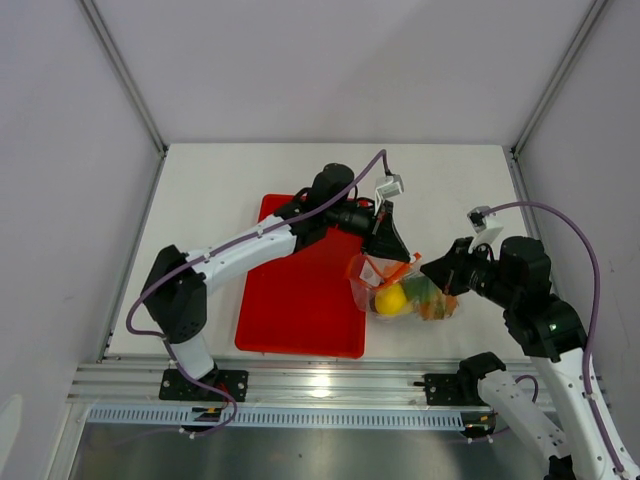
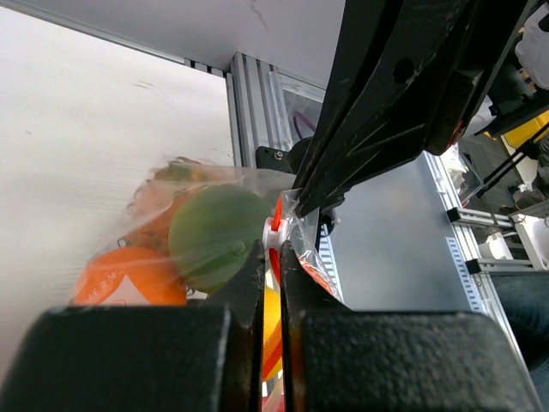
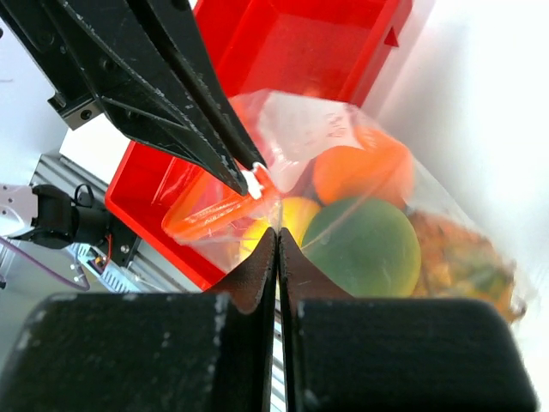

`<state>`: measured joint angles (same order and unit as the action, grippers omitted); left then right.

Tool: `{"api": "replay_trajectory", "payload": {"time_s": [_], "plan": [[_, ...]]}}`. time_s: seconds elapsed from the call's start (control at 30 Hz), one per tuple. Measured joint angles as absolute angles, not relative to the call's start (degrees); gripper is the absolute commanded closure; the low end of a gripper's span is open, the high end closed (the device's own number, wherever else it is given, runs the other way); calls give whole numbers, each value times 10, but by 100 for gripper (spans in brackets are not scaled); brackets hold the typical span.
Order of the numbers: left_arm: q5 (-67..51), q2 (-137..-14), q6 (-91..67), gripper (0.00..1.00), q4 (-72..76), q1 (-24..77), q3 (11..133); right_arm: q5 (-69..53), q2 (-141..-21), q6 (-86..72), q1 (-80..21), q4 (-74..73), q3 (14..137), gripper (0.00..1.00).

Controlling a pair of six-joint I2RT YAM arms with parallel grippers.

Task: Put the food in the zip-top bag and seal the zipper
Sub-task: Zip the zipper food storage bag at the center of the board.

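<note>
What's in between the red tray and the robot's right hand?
The clear zip-top bag, stuffed with toy fruit, lies between the red tray and the right gripper. The top camera shows it best.

The left gripper (image 2: 272, 256) fills the bottom of the frame, its two black fingers pressed together on the red-orange zipper (image 2: 278, 208) of the clear zip-top bag (image 2: 253, 182). A green round fruit (image 2: 214, 236) and an orange (image 2: 129, 279) show through the plastic at centre left. The right gripper (image 2: 302, 204) reaches down from the upper right and pinches the bag's edge. White tabletop (image 2: 86, 129) fills the upper left.
</note>
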<state>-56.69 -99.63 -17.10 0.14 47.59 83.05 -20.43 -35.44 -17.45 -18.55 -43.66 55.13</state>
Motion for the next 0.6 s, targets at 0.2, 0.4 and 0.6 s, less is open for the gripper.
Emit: {"api": "replay_trajectory", "payload": {"time_s": [0.2, 0.4, 0.6], "plan": [[-572, -985, -180, 99, 15, 469, 813, -200, -354, -173, -181, -431, 546, 100], [-588, -984, -210, 99, 47, 461, 810, -228, -372, -154, -177, -431, 547, 76], [-600, -984, -225, 99, 63, 458, 810, -261, -414, -128, -176, -441, 570, 72]]}}
